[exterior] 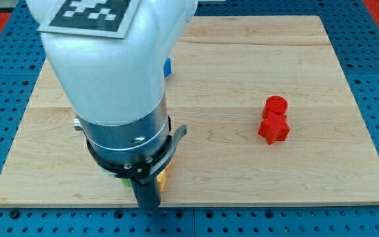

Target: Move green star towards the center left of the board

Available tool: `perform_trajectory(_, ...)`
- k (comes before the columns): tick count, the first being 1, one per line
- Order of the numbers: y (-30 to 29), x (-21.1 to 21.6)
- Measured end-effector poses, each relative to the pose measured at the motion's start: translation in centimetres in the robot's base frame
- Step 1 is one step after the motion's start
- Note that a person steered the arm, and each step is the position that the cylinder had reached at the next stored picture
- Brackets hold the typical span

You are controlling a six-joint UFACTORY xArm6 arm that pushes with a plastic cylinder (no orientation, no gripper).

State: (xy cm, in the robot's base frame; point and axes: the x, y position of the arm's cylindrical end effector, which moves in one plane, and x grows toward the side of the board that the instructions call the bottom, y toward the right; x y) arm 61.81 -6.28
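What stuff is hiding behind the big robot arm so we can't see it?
- My tip: not hidden; it shows in the camera view below the arm, between the green star and the yellow block.
- Green star: only a green sliver peeks out under the arm.
- Yellow block: mostly covered, shape unclear.
- Blue block: just an edge shows.

Wooden board (pixel 242 72) carries red cylinder (pixel 276 105) touching red star (pixel 273 129).

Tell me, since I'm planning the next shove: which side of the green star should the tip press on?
Probably its lower-right side, because centre left lies up and to the view's left of it. Only a green sliver shows under the arm, near the board's bottom edge, so its points are hidden. My tip shows below the arm. The yellow block on its right may crowd the approach.
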Motion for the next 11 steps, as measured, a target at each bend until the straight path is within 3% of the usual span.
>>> perform_trajectory(1, 0.2, -0.3)
perform_trajectory(2, 0.3, -3.8)
perform_trajectory(7, -2.4, -11.8)
perform_trajectory(8, -0.6, -14.2)
perform_trajectory(9, -4.2, -16.8)
perform_trajectory(10, -9.6, -16.1)
perform_trajectory(11, -6.7, -10.0)
